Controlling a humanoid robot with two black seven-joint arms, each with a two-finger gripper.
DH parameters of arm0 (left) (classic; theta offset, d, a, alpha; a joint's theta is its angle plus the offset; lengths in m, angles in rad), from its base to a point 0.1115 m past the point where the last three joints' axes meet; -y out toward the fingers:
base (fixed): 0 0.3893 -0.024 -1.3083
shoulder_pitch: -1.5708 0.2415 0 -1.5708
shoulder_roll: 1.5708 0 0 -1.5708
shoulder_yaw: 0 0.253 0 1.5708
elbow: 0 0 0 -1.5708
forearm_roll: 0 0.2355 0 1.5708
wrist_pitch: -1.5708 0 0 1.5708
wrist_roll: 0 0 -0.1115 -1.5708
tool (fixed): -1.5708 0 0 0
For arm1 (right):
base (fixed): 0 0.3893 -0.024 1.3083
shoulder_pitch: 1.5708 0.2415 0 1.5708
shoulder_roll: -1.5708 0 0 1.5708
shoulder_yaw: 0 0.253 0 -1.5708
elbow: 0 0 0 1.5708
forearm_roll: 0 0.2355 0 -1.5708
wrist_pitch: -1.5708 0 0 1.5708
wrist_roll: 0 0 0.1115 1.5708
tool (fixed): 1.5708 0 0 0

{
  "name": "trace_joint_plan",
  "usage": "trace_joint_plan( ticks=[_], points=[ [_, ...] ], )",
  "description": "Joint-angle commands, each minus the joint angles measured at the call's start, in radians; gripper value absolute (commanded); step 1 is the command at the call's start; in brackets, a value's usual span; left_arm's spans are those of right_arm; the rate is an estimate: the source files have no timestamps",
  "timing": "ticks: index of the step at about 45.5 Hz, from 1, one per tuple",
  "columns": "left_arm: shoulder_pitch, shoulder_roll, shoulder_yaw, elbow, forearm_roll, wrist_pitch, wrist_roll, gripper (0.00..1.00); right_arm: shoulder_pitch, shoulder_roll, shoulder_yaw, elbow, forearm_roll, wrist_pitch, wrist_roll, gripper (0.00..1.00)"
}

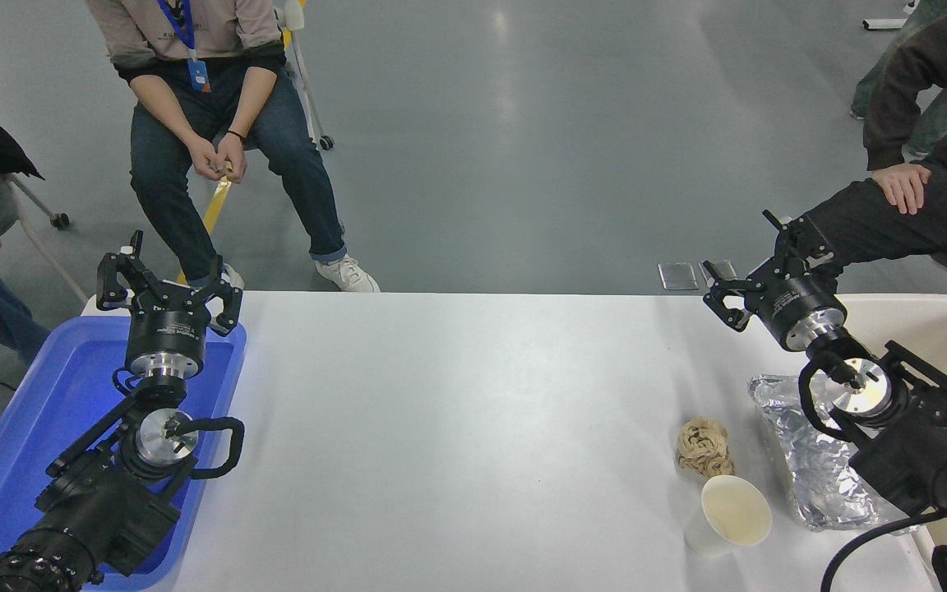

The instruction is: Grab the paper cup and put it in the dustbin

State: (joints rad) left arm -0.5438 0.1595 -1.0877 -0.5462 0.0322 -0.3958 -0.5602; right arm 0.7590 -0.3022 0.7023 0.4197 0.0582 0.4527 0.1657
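The white paper cup (724, 518) stands upright near the table's front right, its cream inside showing. The cream dustbin (934, 329) sits at the table's right edge, partly hidden by my right arm. My right gripper (757, 263) is open and empty, raised near the table's far edge, well behind the cup and left of the bin. My left gripper (168, 275) is open and empty, parked over the blue tray (38, 411) at the lower left.
A crumpled brown paper ball (704, 446) lies just behind the cup. Crumpled silver foil (810, 460) lies to the cup's right, under my right arm. People sit beyond the table at the top left and top right.
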Motion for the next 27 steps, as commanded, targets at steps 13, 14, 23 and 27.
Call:
trace_joint_plan(
  ticks=[13,14,23,27],
  points=[
    [-0.001,0.000,0.000,0.000,0.002,0.000,0.000,0.99,0.357,-0.299,-0.688,0.234,-0.190,0.004,-0.003,1.00],
    [-0.001,0.000,0.000,0.000,0.002,0.000,0.000,0.99,0.388,-0.305,-0.737,0.244,-0.205,0.004,-0.002,1.00],
    [0.001,0.002,0.000,-0.001,0.002,0.000,0.000,0.99,0.618,-0.308,-1.119,0.309,-0.356,0.009,0.000,1.00],
    [0.002,0.002,0.000,-0.001,0.002,0.000,0.000,0.99,0.706,-0.308,-1.237,0.358,-0.449,0.011,0.000,1.00]
  ],
)
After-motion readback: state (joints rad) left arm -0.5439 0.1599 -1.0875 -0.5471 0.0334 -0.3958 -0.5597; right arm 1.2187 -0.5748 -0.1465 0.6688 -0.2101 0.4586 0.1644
